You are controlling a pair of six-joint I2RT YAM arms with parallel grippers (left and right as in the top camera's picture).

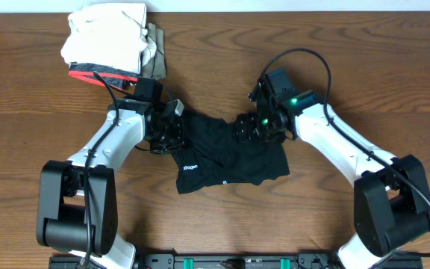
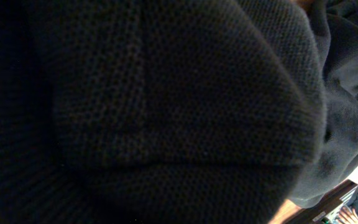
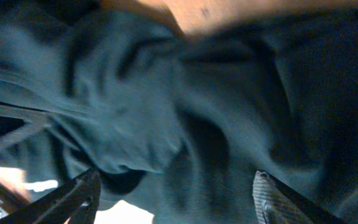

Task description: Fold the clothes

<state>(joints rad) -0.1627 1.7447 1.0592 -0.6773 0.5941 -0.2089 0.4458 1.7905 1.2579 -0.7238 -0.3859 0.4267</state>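
A black garment (image 1: pixel 230 157) lies crumpled at the table's middle, with small white print near its lower left. My left gripper (image 1: pixel 172 128) is at its upper left edge. In the left wrist view black knit cloth (image 2: pixel 166 93) fills the frame and hides the fingers. My right gripper (image 1: pixel 254 128) is above the garment's upper middle. In the right wrist view its jaws (image 3: pixel 174 180) are spread wide open over rumpled dark cloth (image 3: pixel 229 93) and hold nothing.
A pile of clothes (image 1: pixel 107 41) sits at the back left, white on top, with a red and black piece (image 1: pixel 95 75) beneath and a grey one (image 1: pixel 155 45) beside it. Bare wooden table (image 1: pixel 349 90) lies right of the garment.
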